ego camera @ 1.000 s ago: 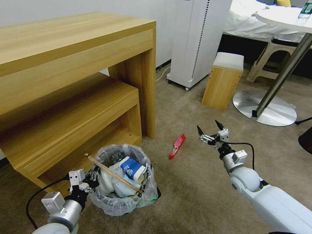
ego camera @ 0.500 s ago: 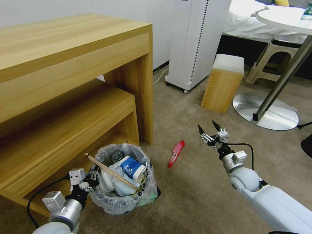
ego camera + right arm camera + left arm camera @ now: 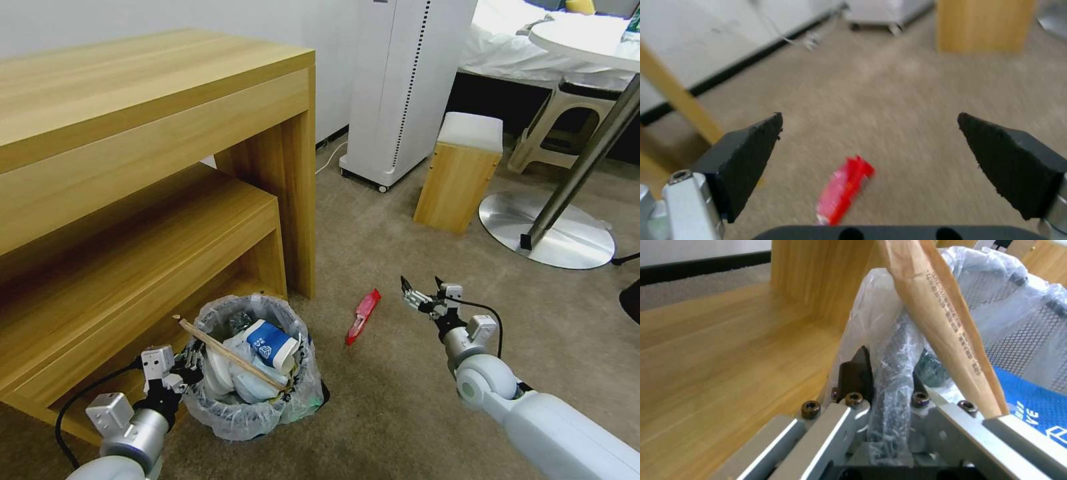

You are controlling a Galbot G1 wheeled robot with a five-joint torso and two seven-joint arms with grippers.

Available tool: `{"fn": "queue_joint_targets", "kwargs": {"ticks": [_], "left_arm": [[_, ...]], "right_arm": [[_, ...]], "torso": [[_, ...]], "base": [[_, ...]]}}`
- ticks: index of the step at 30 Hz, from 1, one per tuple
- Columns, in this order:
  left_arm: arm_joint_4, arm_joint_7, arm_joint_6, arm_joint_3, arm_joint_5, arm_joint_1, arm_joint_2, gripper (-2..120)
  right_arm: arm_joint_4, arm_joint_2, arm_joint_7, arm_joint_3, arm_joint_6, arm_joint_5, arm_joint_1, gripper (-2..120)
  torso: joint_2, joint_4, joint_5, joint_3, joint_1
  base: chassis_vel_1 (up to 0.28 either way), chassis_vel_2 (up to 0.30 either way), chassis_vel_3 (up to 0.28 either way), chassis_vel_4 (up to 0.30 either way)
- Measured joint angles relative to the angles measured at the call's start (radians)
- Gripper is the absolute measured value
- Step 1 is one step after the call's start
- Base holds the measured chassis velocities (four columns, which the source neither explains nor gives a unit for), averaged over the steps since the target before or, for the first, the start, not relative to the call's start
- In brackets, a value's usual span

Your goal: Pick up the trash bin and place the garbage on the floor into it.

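Observation:
The trash bin [image 3: 250, 413], black with a clear bag liner, stands on the carpet by the wooden bench. It holds garbage: a blue-white cup [image 3: 270, 345], white slippers and a wooden stick [image 3: 227, 353]. My left gripper [image 3: 189, 362] is shut on the bin's rim [image 3: 891, 373], with liner plastic pinched between the fingers. A red wrapper [image 3: 363, 315] lies on the carpet right of the bin. My right gripper [image 3: 420, 292] hangs open just right of the wrapper; its wrist view shows the wrapper [image 3: 843, 190] between and beyond the fingertips.
A two-tier wooden bench [image 3: 153, 200] fills the left side. Behind stand a white appliance [image 3: 403, 87], a small wooden stool [image 3: 458, 173] and a round table's metal base [image 3: 550, 230]. Open carpet lies around the wrapper.
My right gripper has come down and slightly left, closer to the red wrapper. The camera shifted a little. The left gripper stays on the bin's rim.

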Motion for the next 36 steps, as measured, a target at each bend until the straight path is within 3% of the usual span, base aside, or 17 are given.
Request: {"fn": "queue_joint_targets", "kwargs": {"ticks": [10, 24, 31, 33, 36], "left_arm": [[-0.009, 0.003, 0.0, 0.004, 0.002, 0.0, -0.005, 2], [-0.014, 0.005, -0.004, 0.012, 0.009, 0.007, -0.014, 2], [-0.02, 0.006, -0.008, 0.012, 0.02, 0.018, -0.033, 2], [-0.025, 0.006, -0.009, 0.012, 0.023, 0.02, -0.042, 2], [-0.028, 0.006, -0.009, 0.011, 0.024, 0.02, -0.045, 2]], "right_arm": [[-0.118, 0.086, 0.025, -0.015, -0.147, 0.153, 0.039, 100], [-0.325, 0.224, 0.021, -0.029, -0.207, 0.123, 0.125, 100], [-0.433, 0.333, 0.005, -0.049, -0.202, 0.081, 0.178, 100], [-0.476, 0.398, 0.004, -0.056, -0.208, 0.057, 0.198, 100], [-0.494, 0.421, 0.004, -0.057, -0.216, 0.049, 0.205, 99]], "torso": [[0.0, 0.0, -0.0001, 0.0, 0.0], [0.0, 0.0, -0.0004, 0.0, 0.0], [0.0, 0.0001, -0.0002, 0.0, 0.0], [0.0, 0.0001, -0.0002, 0.0, 0.0], [0.0, 0.0003, 0.0, 0.0, 0.0]], "base": [[0.0, 0.0, 0.0, 0.0], [0.0, 0.0, 0.0, 0.0], [0.0, 0.0, 0.0, 0.0], [0.0, 0.0, 0.0, 0.0], [0.0, 0.0, 0.0, 0.0]]}}
